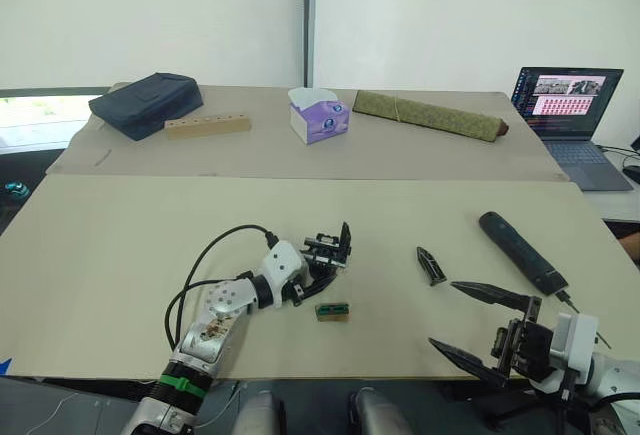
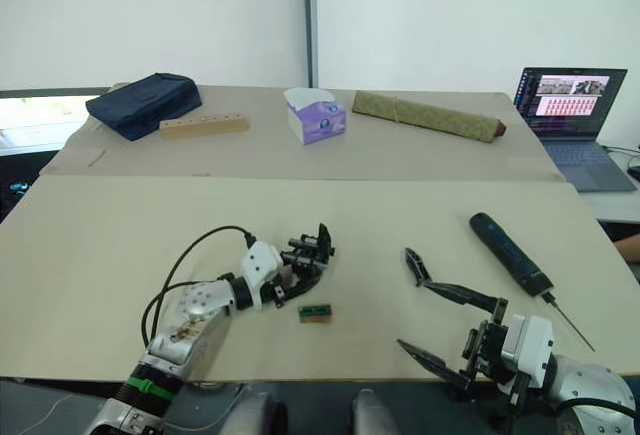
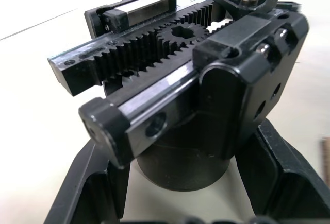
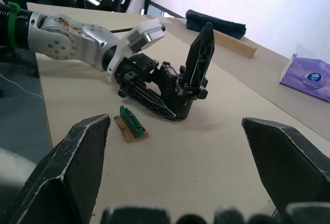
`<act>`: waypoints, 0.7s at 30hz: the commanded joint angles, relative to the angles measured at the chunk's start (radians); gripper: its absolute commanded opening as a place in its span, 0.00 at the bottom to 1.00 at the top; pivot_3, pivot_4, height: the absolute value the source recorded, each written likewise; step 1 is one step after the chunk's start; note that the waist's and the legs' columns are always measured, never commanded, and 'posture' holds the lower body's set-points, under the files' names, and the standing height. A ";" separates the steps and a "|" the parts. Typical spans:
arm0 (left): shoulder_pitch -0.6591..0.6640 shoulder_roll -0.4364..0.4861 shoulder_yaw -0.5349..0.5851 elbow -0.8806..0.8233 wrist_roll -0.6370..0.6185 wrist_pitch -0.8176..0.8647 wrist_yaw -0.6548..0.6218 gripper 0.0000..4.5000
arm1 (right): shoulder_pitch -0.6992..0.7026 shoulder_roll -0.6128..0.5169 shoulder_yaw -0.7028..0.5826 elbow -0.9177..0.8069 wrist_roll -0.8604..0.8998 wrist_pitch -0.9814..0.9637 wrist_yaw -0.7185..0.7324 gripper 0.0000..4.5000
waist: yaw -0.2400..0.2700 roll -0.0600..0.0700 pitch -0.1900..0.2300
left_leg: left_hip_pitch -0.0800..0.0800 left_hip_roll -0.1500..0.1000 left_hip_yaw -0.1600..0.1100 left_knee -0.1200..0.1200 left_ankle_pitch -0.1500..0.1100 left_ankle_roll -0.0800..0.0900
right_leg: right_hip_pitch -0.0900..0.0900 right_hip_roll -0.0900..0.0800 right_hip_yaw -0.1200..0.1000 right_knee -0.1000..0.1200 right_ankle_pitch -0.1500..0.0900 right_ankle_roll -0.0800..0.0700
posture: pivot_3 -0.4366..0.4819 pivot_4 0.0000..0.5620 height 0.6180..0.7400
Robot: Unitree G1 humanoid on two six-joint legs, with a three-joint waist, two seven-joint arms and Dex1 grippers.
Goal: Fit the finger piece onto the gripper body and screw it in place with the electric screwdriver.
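**Two claws, one tiny part: how I'd grab this stuff**

Starting at the left gripper (image 1: 318,277): its black fingers (image 3: 286,175) sit on either side of the gripper body (image 4: 178,98), closed around the round base, so it looks like it has that block pinned on the table (image 1: 120,245). The body sits upright-ish with its one mounted finger pointing up and the toothed rack on top. Looks like stiff, dense plastic and metal, so squeezing the cylinder is fine, but I'd stay off the rack teeth and slide rails.

The right gripper (image 1: 468,323) is wide open, holding nothing, well above the table near the front edge on the right side.

Just beyond its upper fingertip lies the finger piece (image 1: 431,265), flat on the table, well apart from the gripper body. My guess: very light, rigid, smooth and tapered, so it'll squirt out if pinched near the point. Grab it across the blocky base or mid-length instead.

Further right is the electric screwdriver (image 1: 521,251), lying diagonally with its thin bit (image 2: 567,321) pointing toward the front edge. Probably the heaviest item here and a smooth cylinder, so hold it mid-barrel, not near the bit, which looks bendable.

Between the grippers, near the left one, sits a small green-topped block (image 1: 333,310); can't tell what it is.
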 commanded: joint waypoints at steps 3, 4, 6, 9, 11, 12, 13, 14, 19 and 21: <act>0.002 -0.003 0.020 0.014 0.004 -0.044 -0.001 0.52 | -0.008 0.004 -0.022 -0.021 -0.003 -0.017 -0.015 1.00 | 0.000 0.001 -0.001 | 0.000 0.000 0.000 0.000 0.000 0.000 | 0.000 0.000 0.000 0.000 0.000 0.000 | 0.48 0.27 1.00; 0.004 -0.004 0.024 0.016 0.001 -0.039 0.000 0.52 | -0.008 0.004 -0.022 -0.023 -0.003 -0.016 -0.017 1.00 | 0.000 0.002 -0.001 | 0.001 0.000 0.000 0.000 0.000 0.000 | 0.001 0.000 0.000 0.000 0.000 0.000 | 0.48 0.27 1.00; 0.011 0.004 0.030 0.025 -0.010 -0.030 -0.017 0.52 | -0.007 0.003 -0.023 -0.030 -0.006 -0.012 -0.023 1.00 | -0.001 0.003 -0.002 | 0.001 0.000 0.000 0.000 0.000 0.000 | 0.001 0.000 0.000 0.000 0.000 0.000 | 0.48 0.27 1.00; 0.018 0.011 0.041 0.028 -0.028 -0.008 -0.038 0.77 | -0.008 -0.001 -0.022 -0.037 -0.008 -0.007 -0.032 1.00 | -0.004 0.006 -0.004 | 0.001 0.000 0.000 0.000 0.000 0.000 | 0.001 0.000 0.000 0.000 0.000 0.000 | 0.48 0.27 1.00; 0.021 0.022 0.050 0.025 -0.048 0.009 -0.064 0.93 | -0.012 -0.004 -0.022 -0.037 -0.007 -0.005 -0.037 1.00 | -0.004 0.007 -0.004 | 0.001 0.000 0.000 0.000 0.000 0.000 | 0.001 0.001 0.000 0.001 0.000 0.000 | 0.48 0.27 1.00; 0.022 0.029 0.054 0.023 -0.055 0.015 -0.078 0.98 | -0.013 -0.005 -0.023 -0.037 -0.006 -0.005 -0.038 1.00 | -0.004 0.007 -0.004 | 0.001 0.000 0.000 0.000 0.000 0.000 | 0.001 0.001 0.000 0.001 0.000 0.000 | 0.48 0.27 1.00; 0.022 0.038 0.061 0.024 -0.059 0.017 -0.086 0.98 | -0.014 -0.006 -0.023 -0.037 -0.006 -0.005 -0.040 1.00 | -0.004 0.008 -0.005 | 0.001 0.000 0.000 0.000 0.000 0.000 | 0.001 0.001 0.000 0.001 0.000 0.000 | 0.48 0.27 1.00; 0.021 0.046 0.068 0.025 -0.068 0.032 -0.096 0.98 | -0.014 -0.007 -0.023 -0.037 -0.007 -0.005 -0.042 1.00 | -0.004 0.008 -0.005 | 0.001 0.000 0.000 0.000 0.000 0.000 | 0.001 0.001 0.000 0.001 0.000 0.000 | 0.48 0.27 1.00; -0.016 0.122 0.080 0.093 -0.082 0.024 -0.211 0.98 | -0.012 -0.003 -0.021 -0.041 -0.012 -0.008 -0.052 1.00 | -0.004 0.010 -0.006 | 0.002 0.000 0.000 0.000 0.000 0.000 | 0.001 0.001 0.000 0.001 0.000 0.000 | 0.48 0.27 1.00; -0.056 0.142 0.079 0.146 -0.086 0.005 -0.269 0.98 | -0.007 0.000 -0.020 -0.042 -0.014 -0.011 -0.052 1.00 | -0.003 0.011 -0.007 | 0.002 0.000 0.000 0.000 0.000 0.000 | 0.001 0.001 0.000 0.001 -0.001 0.000 | 0.48 0.27 1.00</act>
